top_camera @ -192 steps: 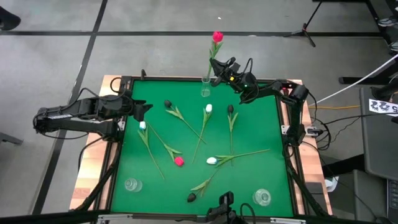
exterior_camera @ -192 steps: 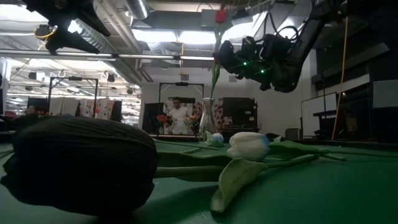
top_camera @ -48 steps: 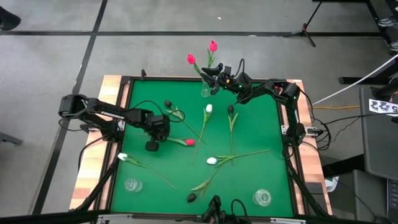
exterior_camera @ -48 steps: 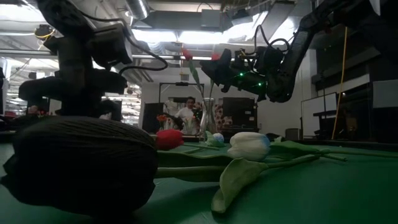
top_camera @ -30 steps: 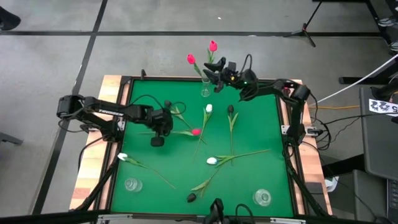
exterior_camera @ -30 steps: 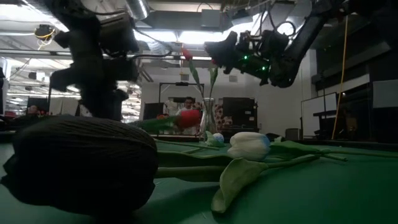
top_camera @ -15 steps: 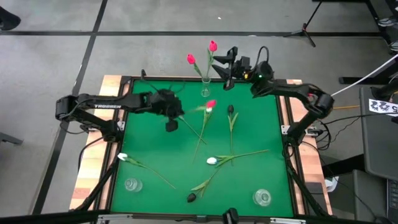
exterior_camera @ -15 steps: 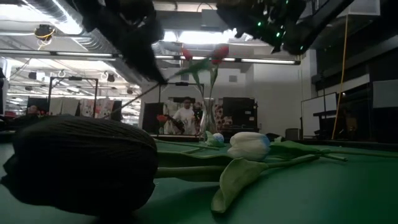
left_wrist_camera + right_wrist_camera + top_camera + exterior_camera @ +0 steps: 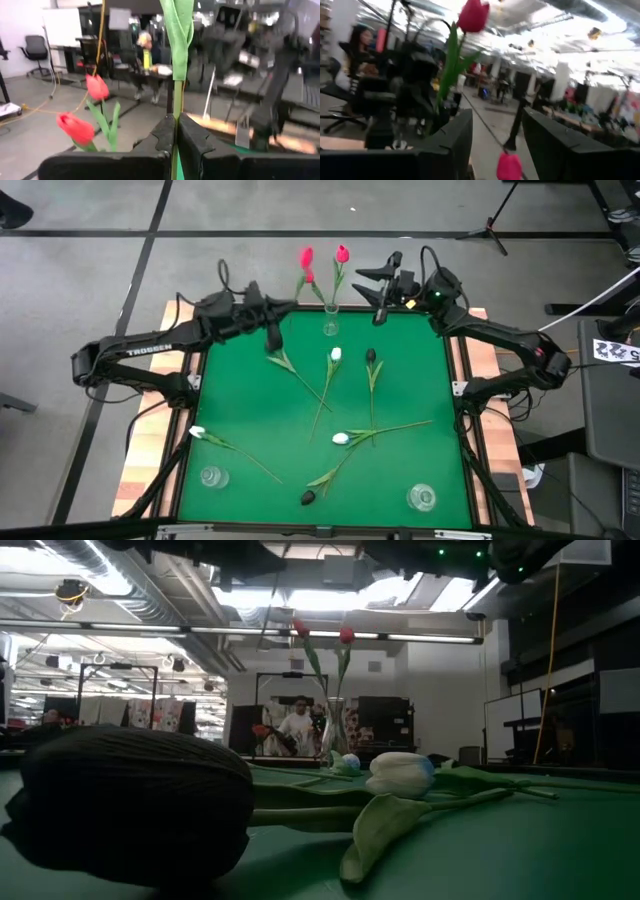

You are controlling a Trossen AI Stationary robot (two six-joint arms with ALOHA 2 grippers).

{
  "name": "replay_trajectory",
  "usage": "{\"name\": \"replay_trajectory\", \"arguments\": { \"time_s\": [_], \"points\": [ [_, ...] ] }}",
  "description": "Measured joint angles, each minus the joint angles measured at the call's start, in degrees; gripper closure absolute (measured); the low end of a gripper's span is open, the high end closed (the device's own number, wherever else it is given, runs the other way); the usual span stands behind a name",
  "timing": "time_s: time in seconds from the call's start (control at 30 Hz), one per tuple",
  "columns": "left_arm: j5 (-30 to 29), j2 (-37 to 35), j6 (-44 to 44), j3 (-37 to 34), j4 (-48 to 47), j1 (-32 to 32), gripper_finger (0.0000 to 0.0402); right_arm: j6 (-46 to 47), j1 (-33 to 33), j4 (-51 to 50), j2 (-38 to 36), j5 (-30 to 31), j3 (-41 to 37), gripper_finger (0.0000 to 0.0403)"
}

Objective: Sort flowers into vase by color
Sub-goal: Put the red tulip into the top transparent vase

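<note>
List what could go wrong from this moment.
1. The left gripper, shut on the third pink tulip, brings it to a narrow vase already holding two; the stem may miss the mouth or tip the vase.
2. The open right gripper hangs close by; the arms may collide.

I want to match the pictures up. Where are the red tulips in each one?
High view: red tulips past the mat's far edge, by the glass vase.
Low view: tulips top centre, above the vase.
Left wrist view: tulips lower left.
Right wrist view: tulips top centre, another at bottom.
Shared landmark: the vase, in the high and low views.
</note>
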Motion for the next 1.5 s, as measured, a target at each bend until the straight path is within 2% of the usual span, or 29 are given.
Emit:
{"name": "replay_trajectory", "arguments": {
  "time_s": [0.17, 0.33, 0.43, 0.73, 1.03, 1.5],
  "points": [
    [0.08, 1.38, -1.04, -0.02, 2.19, -0.44, 0.0388, -2.25, 4.48, -4.24, 2.4, 3.67, -0.04, 0.023],
    [0.17, 3.21, -1.33, -0.07, 5.41, -0.9, 0.0387, -8.28, 10.72, -4.01, 5.11, 9.23, -0.04, 0.023],
    [0.19, 3.28, -1.37, -0.07, 5.83, -0.9, 0.0387, -9.17, 12.27, -3.92, 5.72, 11.82, -0.04, 0.023],
    [0.77, 5.04, -3.09, -0.07, 11.53, -0.98, 0.0387, -7.68, 15.13, -1.99, 6.39, 12.42, 0.0, 0.023],
    [1.73, 8.87, -4.09, -0.09, 18.38, -2.85, 0.0386, -7.43, 16.92, -0.47, 7.89, 16.96, 0.02, 0.023],
    [2.32, 13.46, -3.88, -0.07, 24.06, -3.44, 0.0386, -5.97, 16.94, -0.92, 7.91, 16.01, 0.02, 0.023]
  ]
}}
